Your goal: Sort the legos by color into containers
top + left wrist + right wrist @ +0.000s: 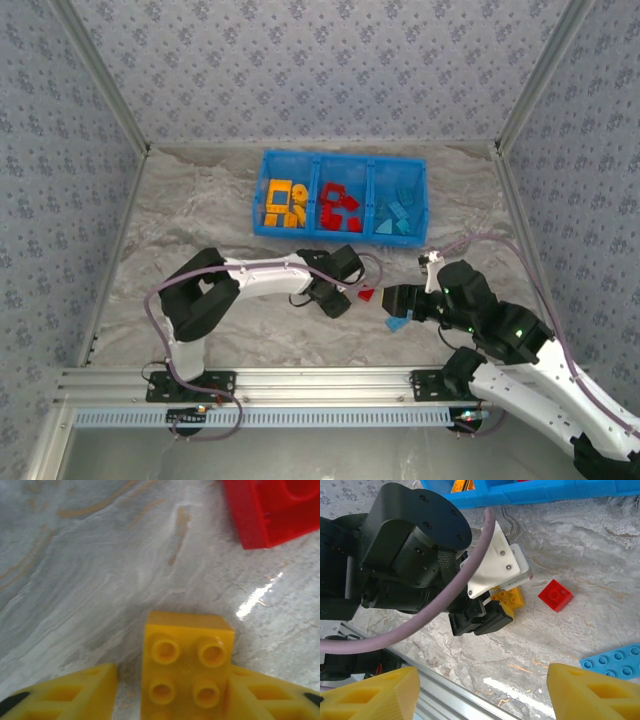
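A yellow lego [187, 672] lies studs-up on the marble table between the yellow fingers of my left gripper [172, 680]. The right finger [260, 695] touches it and a gap remains at the left finger [80, 692], so this gripper is open. The same yellow lego [510, 597] peeks out under the left gripper [335, 297]. A red lego [367, 295] sits just right of it. My right gripper [392, 300] stands open with nothing between its fingers, next to a light blue lego plate [397, 323]. The blue container [318, 232] holds yellow, red and blue legos, one color per compartment.
The aluminium rail [300, 380] runs along the near edge, close under the right gripper [485, 680]. The red lego [555, 594] lies between the two grippers, and the blue plate lies by the right one. Patterned walls enclose the table on three sides.
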Available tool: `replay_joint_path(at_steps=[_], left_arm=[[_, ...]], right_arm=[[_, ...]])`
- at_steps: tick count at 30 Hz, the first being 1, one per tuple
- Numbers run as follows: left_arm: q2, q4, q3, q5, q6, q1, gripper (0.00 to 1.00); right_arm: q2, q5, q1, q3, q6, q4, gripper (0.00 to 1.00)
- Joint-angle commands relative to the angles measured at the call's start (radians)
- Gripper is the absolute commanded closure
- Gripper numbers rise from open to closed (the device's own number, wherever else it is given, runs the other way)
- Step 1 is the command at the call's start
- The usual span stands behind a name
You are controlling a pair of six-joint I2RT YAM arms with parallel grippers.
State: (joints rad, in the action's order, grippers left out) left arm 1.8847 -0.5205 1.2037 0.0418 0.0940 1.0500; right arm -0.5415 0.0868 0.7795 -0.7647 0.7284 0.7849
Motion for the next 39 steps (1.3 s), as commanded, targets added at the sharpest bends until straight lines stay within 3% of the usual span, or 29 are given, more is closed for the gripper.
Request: replay_joint_path(at_steps=[1, 4, 6, 12, 17, 21, 25, 33, 39], left_arm=[[0.027, -0.004, 0.030, 0.025, -0.017, 0.013, 0.52], [0.009, 0.003, 0.020, 0.057, -0.007, 0.024, 0.69], [-0.040, 0.010, -0.001, 0.089, 0.017, 0.024, 0.74], [-0.264, -0.069, -0.019, 0.137, 0.121, -0.050, 0.76], [-0.355, -0.178, 0.049, 0.106, 0.184, -0.217, 0.74], [-0.299, -0.228, 0.148, 0.050, 0.230, -0.385, 0.74], [-0.161, -0.258, 0.268, 0.035, 0.282, -0.499, 0.74], [0.116, -0.352, 0.503, 0.082, 0.352, -0.567, 0.74], [0.206, -0.347, 0.549, 0.100, 0.368, -0.583, 0.73]], right_arm=[[-0.001, 0.014, 0.006, 0.006, 0.037, -0.021, 0.30], [-0.009, 0.008, 0.008, 0.002, 0.037, -0.022, 0.31], [-0.014, 0.008, 0.008, -0.001, 0.031, -0.033, 0.31], [-0.145, 0.033, 0.035, -0.028, -0.036, -0.135, 0.32], [-0.332, -0.013, 0.121, -0.128, -0.141, -0.284, 0.31], [-0.515, -0.083, 0.162, -0.249, -0.205, -0.328, 0.33], [-0.639, -0.170, 0.176, -0.308, -0.202, -0.370, 0.33], [-0.777, -0.217, 0.198, -0.363, -0.190, -0.455, 0.33], [-0.806, -0.223, 0.211, -0.372, -0.179, -0.464, 0.33]])
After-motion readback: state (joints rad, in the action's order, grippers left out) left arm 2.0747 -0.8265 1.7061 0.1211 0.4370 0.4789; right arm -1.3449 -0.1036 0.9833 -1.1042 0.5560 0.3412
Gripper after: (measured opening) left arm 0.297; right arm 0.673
